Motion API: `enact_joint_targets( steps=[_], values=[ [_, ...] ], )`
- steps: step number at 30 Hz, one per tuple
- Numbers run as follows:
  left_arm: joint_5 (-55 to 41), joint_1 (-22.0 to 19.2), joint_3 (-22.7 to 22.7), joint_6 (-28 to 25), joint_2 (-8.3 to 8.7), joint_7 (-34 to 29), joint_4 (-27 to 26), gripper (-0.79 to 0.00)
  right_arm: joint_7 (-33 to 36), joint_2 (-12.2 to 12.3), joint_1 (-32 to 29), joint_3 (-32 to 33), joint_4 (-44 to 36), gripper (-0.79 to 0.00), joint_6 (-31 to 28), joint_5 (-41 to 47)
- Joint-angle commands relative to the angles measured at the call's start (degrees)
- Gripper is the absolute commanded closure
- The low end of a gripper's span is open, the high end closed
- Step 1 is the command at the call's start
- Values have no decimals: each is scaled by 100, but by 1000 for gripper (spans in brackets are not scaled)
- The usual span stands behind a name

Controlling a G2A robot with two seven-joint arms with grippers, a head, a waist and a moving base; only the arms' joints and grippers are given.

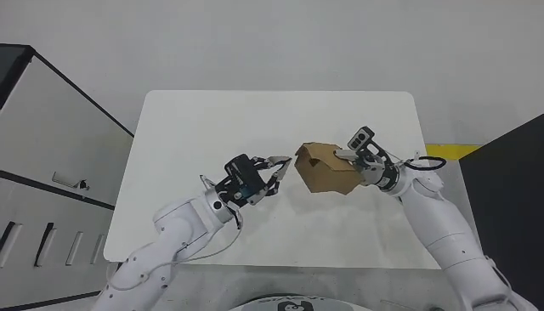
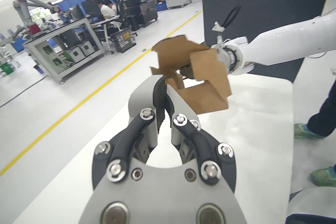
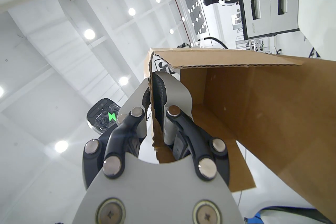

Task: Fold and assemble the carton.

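Note:
A brown carton [image 1: 323,171] hangs partly unfolded above the middle right of the white table [image 1: 212,124], its flaps loose. My right gripper [image 1: 347,156] holds it from the right. In the right wrist view this gripper [image 3: 152,88] is shut on the edge of one carton [image 3: 249,104] wall. My left gripper [image 1: 285,168] is just left of the carton, at the same height. Seen from the left wrist, its fingers [image 2: 164,86] are shut, with the tips right at a small flap of the carton [image 2: 207,72]. Whether they touch the flap I cannot tell.
A grey cabinet [image 1: 34,115] stands off the table's left side and a dark panel [image 1: 501,183] off its right. The tabletop is bare white around the arms, with free room toward its far edge.

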Motion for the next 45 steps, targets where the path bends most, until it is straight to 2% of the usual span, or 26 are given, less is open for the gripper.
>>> enact_joint_targets(
  steps=[1, 4, 13, 23, 45],
  values=[
    [-12, 27, -11, 181, -11, -37, -5, 0, 107, -8, 37, -46, 17, 0, -10, -39],
    [-54, 26, 11, 261, -25, -61, 12, 0, 235, -23, 76, -117, 40, 0, -8, -55],
    [-228, -176, 281, -322, -54, 63, 164, 0, 197, -75, 175, -288, 89, 0, 47, -59],
    [-230, -302, 414, -425, -82, 15, 254, 0, 177, -114, 255, -391, 103, 0, 43, -78],
    [-481, -472, 329, -550, -102, -51, 376, 0, 141, -147, 395, -394, 233, 0, 12, -101]
  ],
)
